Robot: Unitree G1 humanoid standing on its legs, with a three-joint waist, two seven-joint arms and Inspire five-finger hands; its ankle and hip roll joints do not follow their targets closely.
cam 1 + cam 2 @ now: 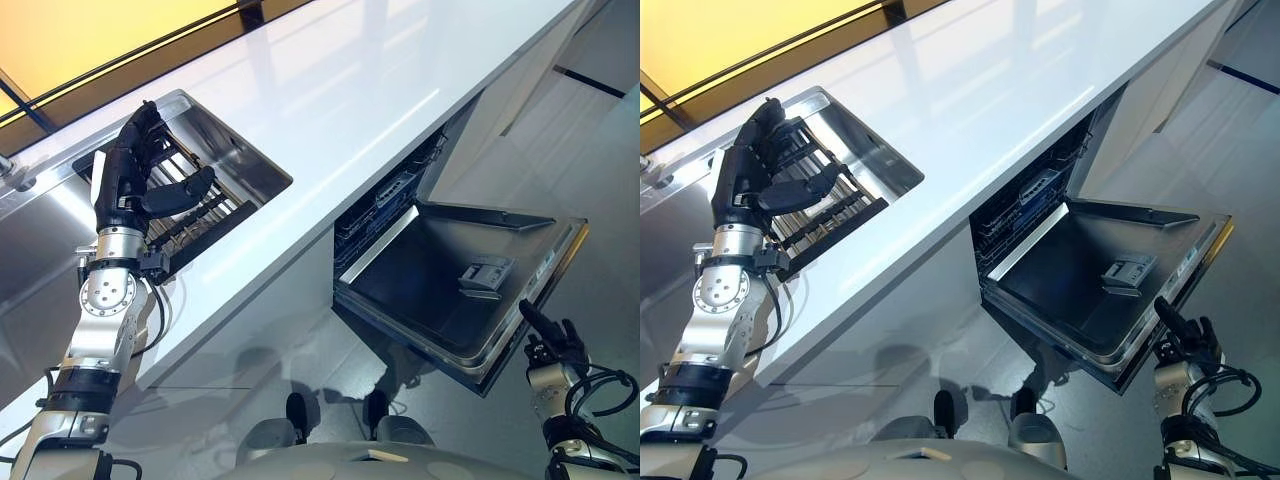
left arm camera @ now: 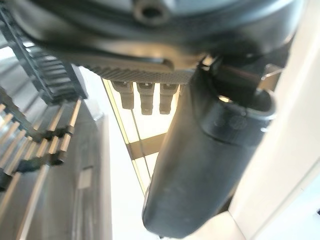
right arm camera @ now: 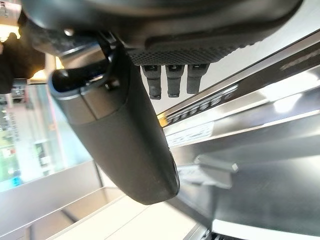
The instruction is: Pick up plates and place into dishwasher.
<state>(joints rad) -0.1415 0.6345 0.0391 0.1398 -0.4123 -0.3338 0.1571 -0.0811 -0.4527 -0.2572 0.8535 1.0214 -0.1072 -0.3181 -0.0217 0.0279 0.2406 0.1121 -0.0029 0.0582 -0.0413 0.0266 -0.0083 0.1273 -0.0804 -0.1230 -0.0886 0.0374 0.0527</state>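
The left hand [image 1: 135, 170] hovers with straight, relaxed fingers over the recessed stainless-steel sink [image 1: 240, 150] in the long white countertop [image 1: 330, 90], above a black slatted dish rack [image 1: 200, 215]; no plate can be made out there. The right hand [image 1: 552, 342], fingers also straight and empty, sits just beside the outer edge of the open stainless dishwasher door [image 1: 440, 290], its dark racks [image 1: 385, 205] behind. A plate would likely be stiff, smooth, slippery and breakable, best pinched at its rim, thumb opposing fingers
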